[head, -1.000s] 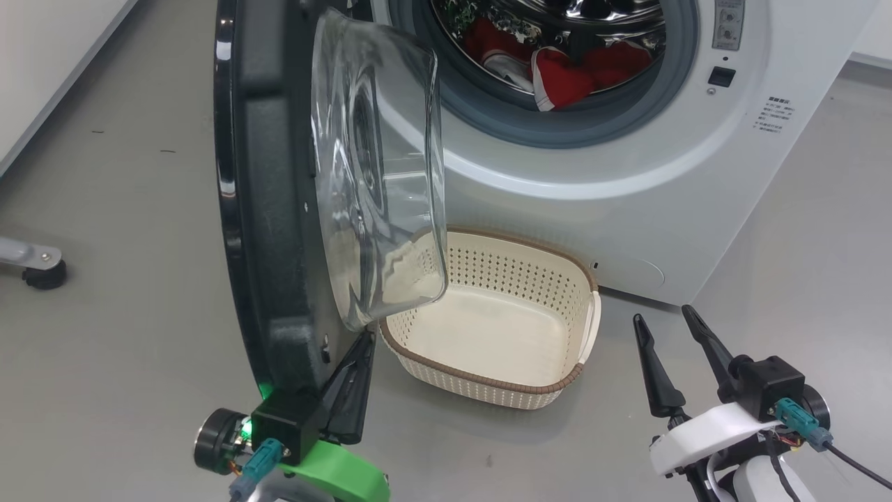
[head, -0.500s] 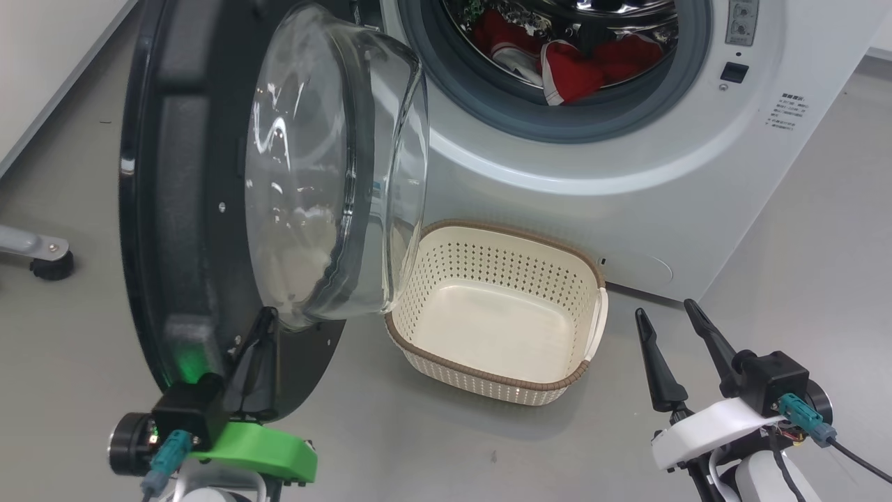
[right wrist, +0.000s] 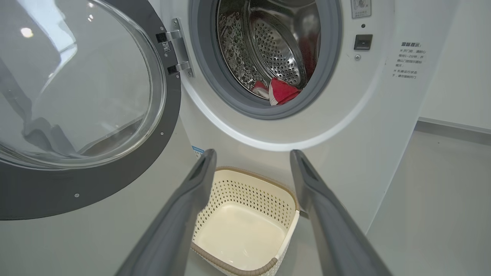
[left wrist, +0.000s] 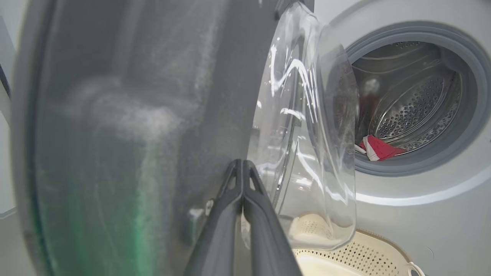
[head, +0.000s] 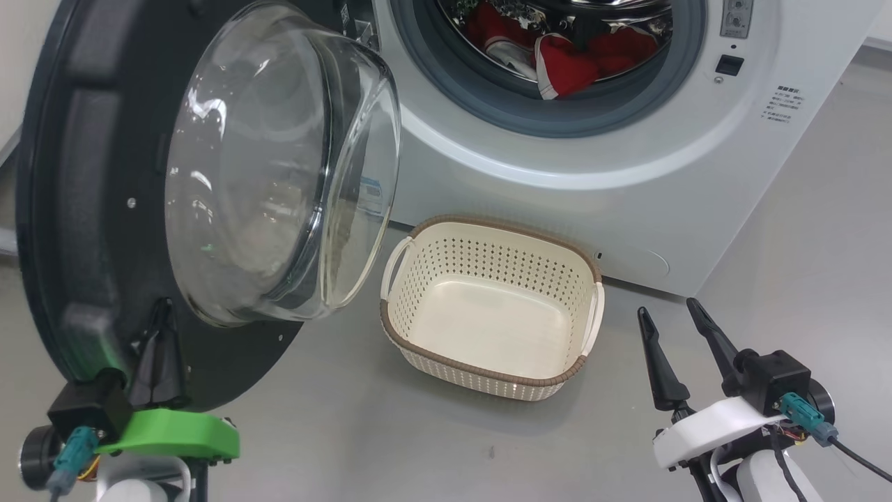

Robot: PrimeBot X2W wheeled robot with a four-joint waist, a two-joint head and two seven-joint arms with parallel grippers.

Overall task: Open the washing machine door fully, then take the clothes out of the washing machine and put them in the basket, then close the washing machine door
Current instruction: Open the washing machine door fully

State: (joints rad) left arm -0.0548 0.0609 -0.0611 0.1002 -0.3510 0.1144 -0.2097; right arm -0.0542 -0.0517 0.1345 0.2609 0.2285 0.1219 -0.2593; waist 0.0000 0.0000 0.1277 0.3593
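Though the head view sets the left gripper low against the washing machine door, its wrist view shows the fingers pinched together, seemingly touching it. The right gripper gapes empty near the basket.

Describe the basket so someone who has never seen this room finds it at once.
Start at the big white washing machine with its round door swung open. On the floor before it sits the basket: cream, perforated, brown-rimmed, empty.
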